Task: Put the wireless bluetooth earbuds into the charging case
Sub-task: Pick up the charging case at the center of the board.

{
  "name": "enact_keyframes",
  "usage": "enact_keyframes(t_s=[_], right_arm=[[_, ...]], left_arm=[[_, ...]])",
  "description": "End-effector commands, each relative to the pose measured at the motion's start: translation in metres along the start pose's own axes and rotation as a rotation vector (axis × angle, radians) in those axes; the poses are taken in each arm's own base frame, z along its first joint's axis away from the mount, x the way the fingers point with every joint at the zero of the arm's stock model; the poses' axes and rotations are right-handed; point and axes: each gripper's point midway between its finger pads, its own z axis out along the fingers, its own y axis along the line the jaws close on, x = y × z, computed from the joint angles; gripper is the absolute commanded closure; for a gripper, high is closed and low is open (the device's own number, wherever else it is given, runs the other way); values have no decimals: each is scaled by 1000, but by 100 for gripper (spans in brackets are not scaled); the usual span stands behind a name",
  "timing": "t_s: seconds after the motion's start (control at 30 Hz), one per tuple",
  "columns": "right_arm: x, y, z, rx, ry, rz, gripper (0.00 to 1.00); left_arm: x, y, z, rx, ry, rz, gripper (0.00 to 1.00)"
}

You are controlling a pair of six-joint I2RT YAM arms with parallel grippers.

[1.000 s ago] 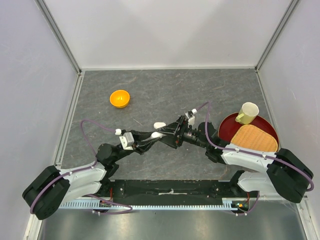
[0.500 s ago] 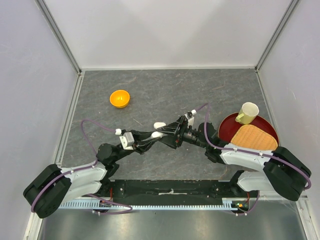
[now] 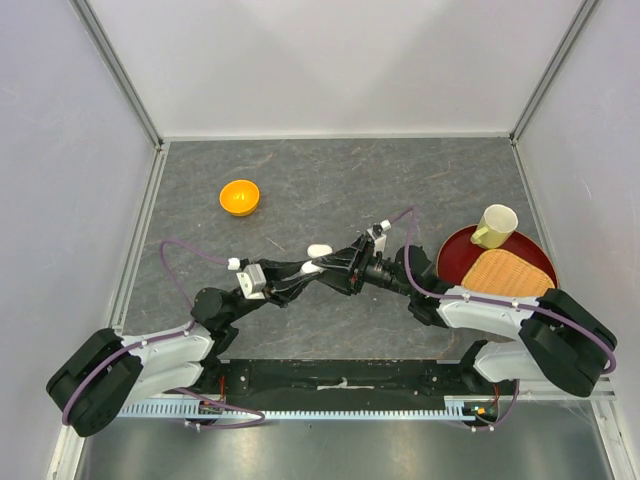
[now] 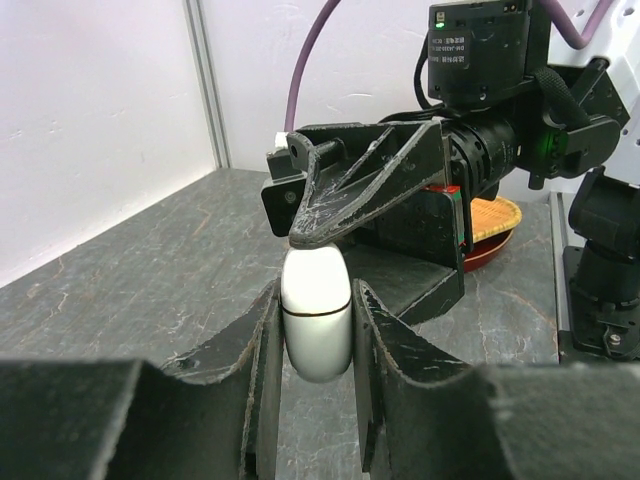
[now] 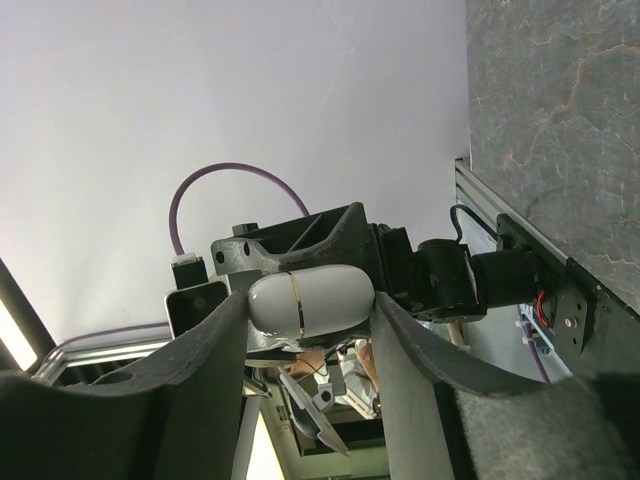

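- Dark grey, stone-veined table [image 3: 400, 180], closed in by pale walls along the far, left and right edges, with a metal rail down the left edge.
- Orange bowl [image 3: 240, 197] upright toward the far left corner, well apart from everything else.
- Small white case [image 3: 319, 250] lying near the middle, somewhat toward the near edge.
- Round dark red plate [image 3: 455, 256] flat against the right edge.

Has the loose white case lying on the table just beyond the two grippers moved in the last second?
No. The loose white case lies in the same spot as before, at the same offset from the orange bowl, which has not shifted either.
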Motion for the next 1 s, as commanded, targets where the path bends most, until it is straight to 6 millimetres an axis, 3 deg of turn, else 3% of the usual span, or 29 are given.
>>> enact_keyframes(t_s=[0.0, 0.27, 0.57, 0.97], right_arm=[[11, 36, -4, -148, 48, -15, 55], [9, 39, -6, -162, 30, -42, 74], [5, 38, -7, -140, -3, -74, 77], [3, 38, -6, -128, -25, -107, 78]], left_arm=[[-58, -5, 6, 33, -219, 101, 96], [-53, -6, 10, 46, -200, 72, 84], [-47, -5, 18, 55, -153, 43, 67], [-43, -5, 21, 68, -123, 35, 55]])
